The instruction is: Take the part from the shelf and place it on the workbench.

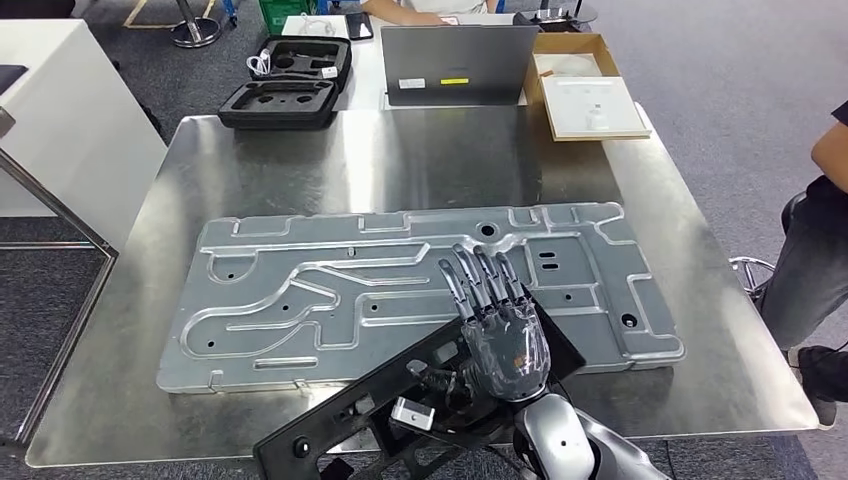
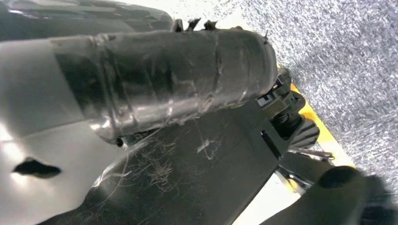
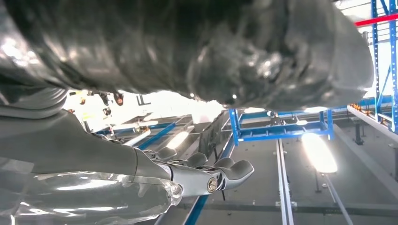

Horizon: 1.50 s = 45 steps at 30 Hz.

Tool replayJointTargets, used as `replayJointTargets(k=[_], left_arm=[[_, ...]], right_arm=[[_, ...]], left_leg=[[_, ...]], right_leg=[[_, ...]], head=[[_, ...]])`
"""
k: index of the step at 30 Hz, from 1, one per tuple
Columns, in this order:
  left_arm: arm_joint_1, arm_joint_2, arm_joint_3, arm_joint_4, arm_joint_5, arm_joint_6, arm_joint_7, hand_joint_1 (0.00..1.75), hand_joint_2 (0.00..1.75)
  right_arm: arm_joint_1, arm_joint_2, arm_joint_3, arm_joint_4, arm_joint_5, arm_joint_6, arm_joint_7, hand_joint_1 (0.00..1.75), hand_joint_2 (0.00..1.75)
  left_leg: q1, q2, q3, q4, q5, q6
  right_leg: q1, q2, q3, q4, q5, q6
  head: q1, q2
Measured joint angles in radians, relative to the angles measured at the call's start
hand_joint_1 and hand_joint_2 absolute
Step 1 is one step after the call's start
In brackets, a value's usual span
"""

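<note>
Head view: right robot hand (image 1: 497, 325) fingers straight, apart, over black part (image 1: 400, 410) held above workbench (image 1: 400, 160); left state unclear.

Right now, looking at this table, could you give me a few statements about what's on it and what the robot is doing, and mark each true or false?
1. A large silver metal plate lies flat on the workbench. True.
2. The right hand is over a long black part at the near edge. True.
3. The black part lies wholly on the far side of the table. False: it is at the near edge, overlapping the plate.
4. The open black case sits on the metal plate. False: it lies beyond the workbench's far edge.
5. A laptop stands at the far side. True.
</note>
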Motion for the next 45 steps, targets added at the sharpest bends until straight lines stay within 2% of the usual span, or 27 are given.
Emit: replayJointTargets(k=[2,5,7,9,11,12,13,14,16,18,21,23,24,26,27,28,29,32,33,34,37,38,40,42,43,44,45], left_arm=[[0.000,0.000,0.000,0.000,0.000,0.001,0.000,0.00,0.00],[0.001,0.000,0.000,0.000,0.000,0.004,-0.001,0.00,0.00],[0.001,0.001,0.000,0.000,0.000,0.006,-0.001,0.00,0.00],[0.001,0.001,0.000,0.000,0.001,0.008,-0.003,0.00,0.00],[0.001,0.001,0.000,0.000,0.001,0.009,-0.006,0.00,0.00],[0.000,0.001,0.000,0.000,0.002,0.009,-0.006,0.00,0.00],[0.000,0.000,0.000,0.000,0.003,0.009,-0.007,0.00,0.00],[0.000,0.000,0.000,0.000,0.003,0.009,-0.008,0.00,0.00],[0.001,0.000,0.000,-0.001,0.006,0.009,-0.008,0.00,0.00],[0.001,0.000,0.000,-0.001,0.010,0.009,-0.009,0.00,0.00],[0.003,0.000,0.000,-0.002,0.013,0.010,-0.012,0.00,0.00],[0.003,0.000,0.000,-0.002,0.018,0.012,-0.015,0.00,0.00],[0.003,0.000,0.000,-0.002,0.022,0.013,-0.017,0.00,0.00],[0.003,-0.002,0.000,-0.002,0.029,0.014,-0.019,0.00,0.00],[0.003,-0.004,0.000,-0.002,0.034,0.011,-0.019,0.00,0.00],[0.004,-0.007,0.000,-0.002,0.038,0.008,-0.017,0.00,0.00],[0.004,-0.009,0.000,-0.002,0.042,0.005,-0.016,0.00,0.00],[0.002,-0.013,0.000,-0.002,0.052,0.002,-0.015,0.00,0.00],[0.002,-0.015,0.000,-0.002,0.056,0.003,-0.016,0.00,0.00],[0.002,-0.015,0.000,-0.002,0.059,0.003,-0.017,0.00,0.00],[0.002,-0.017,0.000,-0.002,0.063,0.005,-0.018,0.00,0.00],[0.002,-0.017,0.000,-0.002,0.064,0.005,-0.018,0.00,0.00],[0.002,-0.019,0.000,-0.002,0.066,0.006,-0.018,0.00,0.00],[0.001,-0.022,0.001,-0.002,0.071,0.006,-0.019,0.00,0.00],[0.001,-0.023,0.001,-0.002,0.073,0.006,-0.019,0.00,0.00],[0.000,-0.024,0.001,-0.002,0.076,0.006,-0.020,0.00,0.00],[0.000,-0.025,0.001,-0.002,0.077,0.006,-0.020,0.00,0.00]], right_arm=[[0.000,0.001,-0.002,-0.002,0.000,0.000,0.001,0.00,0.00],[0.001,0.004,-0.006,-0.009,0.000,-0.005,0.006,0.00,0.00],[0.003,0.004,-0.011,-0.020,0.000,-0.010,0.015,0.00,0.00],[0.005,0.005,-0.016,-0.036,0.000,-0.017,0.021,0.00,0.00],[0.012,0.005,-0.021,-0.051,0.000,-0.022,0.024,0.00,0.00],[0.016,0.005,-0.024,-0.058,-0.001,-0.023,0.025,0.00,0.00],[0.019,0.005,-0.028,-0.067,-0.001,-0.025,0.027,0.00,0.00],[0.021,0.005,-0.033,-0.076,-0.001,-0.025,0.029,0.00,0.00],[0.022,0.005,-0.041,-0.095,-0.002,-0.026,0.031,0.00,0.00],[0.022,0.005,-0.047,-0.112,-0.002,-0.026,0.032,0.00,0.00],[0.023,0.006,-0.050,-0.133,-0.006,-0.035,0.032,0.00,0.00],[0.024,0.006,-0.053,-0.149,-0.019,-0.057,0.031,0.00,0.00],[0.024,0.007,-0.055,-0.159,-0.025,-0.070,0.030,0.00,0.00],[0.024,0.009,-0.058,-0.183,-0.028,-0.085,0.027,0.00,0.00],[0.025,0.010,-0.058,-0.197,-0.028,-0.087,0.024,0.00,0.00],[0.025,0.011,-0.058,-0.213,-0.027,-0.087,0.022,0.00,0.00],[0.026,0.012,-0.059,-0.231,-0.027,-0.088,0.021,0.00,0.00],[0.027,0.018,-0.060,-0.287,-0.045,-0.109,0.021,0.00,0.00],[0.029,0.021,-0.062,-0.307,-0.054,-0.121,0.021,0.00,0.00],[0.033,0.023,-0.063,-0.326,-0.062,-0.133,0.021,0.00,0.00],[0.043,0.025,-0.066,-0.374,-0.072,-0.151,0.019,0.00,0.00],[0.045,0.026,-0.066,-0.386,-0.073,-0.152,0.018,0.00,0.00],[0.046,0.029,-0.067,-0.409,-0.075,-0.153,0.017,0.00,0.00],[0.049,0.031,-0.069,-0.430,-0.085,-0.156,0.016,0.00,0.00],[0.052,0.031,-0.070,-0.438,-0.096,-0.157,0.016,0.00,0.00],[0.054,0.031,-0.073,-0.447,-0.110,-0.158,0.016,0.00,0.00],[0.056,0.031,-0.077,-0.456,-0.122,-0.159,0.016,0.00,0.00]], left_leg=[[-0.003,-0.001,-0.005,0.015,-0.008,-0.009],[-0.004,-0.001,-0.010,0.019,-0.009,-0.022],[-0.001,-0.001,-0.018,0.037,-0.024,-0.034],[0.004,0.000,-0.052,0.114,-0.070,-0.047],[0.009,0.000,-0.112,0.243,-0.125,-0.056],[0.011,0.000,-0.131,0.283,-0.134,-0.058],[0.012,0.000,-0.138,0.299,-0.130,-0.060],[0.013,0.000,-0.122,0.265,-0.104,-0.059],[0.014,0.000,-0.054,0.130,-0.038,-0.055],[0.008,-0.001,-0.005,0.030,-0.013,-0.047],[0.002,-0.002,0.000,0.008,-0.009,-0.029],[0.005,-0.001,0.001,-0.004,0.004,-0.015],[0.006,0.001,0.001,-0.009,0.009,-0.010],[0.003,0.002,-0.005,-0.009,0.013,-0.004],[0.001,0.002,-0.009,-0.007,0.015,-0.001],[0.000,0.002,-0.013,-0.004,0.015,0.000],[0.000,0.002,-0.017,0.000,0.016,0.000],[0.000,0.000,-0.033,0.024,0.014,-0.004],[-0.001,0.000,-0.038,0.031,0.014,-0.008],[-0.002,-0.001,-0.042,0.035,0.015,-0.013],[-0.001,-0.001,-0.048,0.036,0.022,-0.030],[0.000,-0.001,-0.054,0.047,0.009,-0.036],[0.005,0.000,-0.081,0.121,-0.058,-0.047],[0.009,0.000,-0.115,0.240,-0.140,-0.056],[0.011,0.000,-0.120,0.282,-0.162,-0.059],[0.012,0.000,-0.110,0.292,-0.168,-0.060],[0.012,0.000,-0.080,0.264,-0.157,-0.059]], right_leg=[[0.002,0.000,0.052,-0.100,0.029,-0.004],[0.006,0.003,0.059,-0.119,0.033,-0.016],[0.004,0.003,0.060,-0.124,0.038,-0.027],[0.001,0.001,0.061,-0.128,0.040,-0.033],[0.001,-0.001,0.060,-0.127,0.040,-0.036],[0.002,-0.002,0.060,-0.127,0.040,-0.036],[0.002,-0.002,0.061,-0.127,0.039,-0.037],[0.002,-0.001,0.062,-0.127,0.039,-0.036],[0.001,0.003,0.065,-0.127,0.038,-0.034],[0.002,0.005,0.064,-0.128,0.038,-0.026],[0.000,0.005,0.060,-0.132,0.043,-0.009],[0.000,0.004,0.050,-0.110,0.021,-0.002],[0.001,0.003,0.035,-0.072,-0.007,-0.001],[0.002,0.002,-0.014,0.052,-0.077,0.000],[0.003,0.002,-0.036,0.108,-0.099,0.001],[0.002,0.002,-0.044,0.137,-0.104,0.002],[0.002,0.001,-0.034,0.125,-0.090,0.003],[0.001,0.000,0.061,-0.051,-0.015,0.002],[0.001,0.001,0.079,-0.091,-0.004,0.000],[0.003,0.001,0.084,-0.108,-0.002,-0.004],[0.006,0.002,0.077,-0.111,0.014,-0.022],[0.005,0.001,0.075,-0.115,0.021,-0.028],[0.002,-0.002,0.065,-0.120,0.038,-0.039],[0.004,-0.004,0.045,-0.120,0.053,-0.043],[0.005,-0.005,0.034,-0.120,0.061,-0.043],[0.006,-0.006,0.022,-0.119,0.069,-0.043],[0.007,-0.006,0.012,-0.119,0.077,-0.042]], head=[[-0.001,0.000],[-0.001,0.000],[-0.003,0.000],[-0.006,0.000],[-0.007,0.000],[-0.007,0.000],[-0.007,0.000],[-0.007,0.000],[-0.007,0.000],[-0.006,0.000],[-0.005,0.000],[-0.003,0.000],[-0.001,0.000],[0.002,0.000],[0.002,0.000],[0.003,0.000],[0.003,0.000],[0.003,0.000],[0.002,0.000],[0.002,0.000],[0.002,0.000],[0.001,0.000],[-0.003,0.000],[-0.006,0.000],[-0.006,0.000],[-0.006,0.000],[-0.006,0.000]])
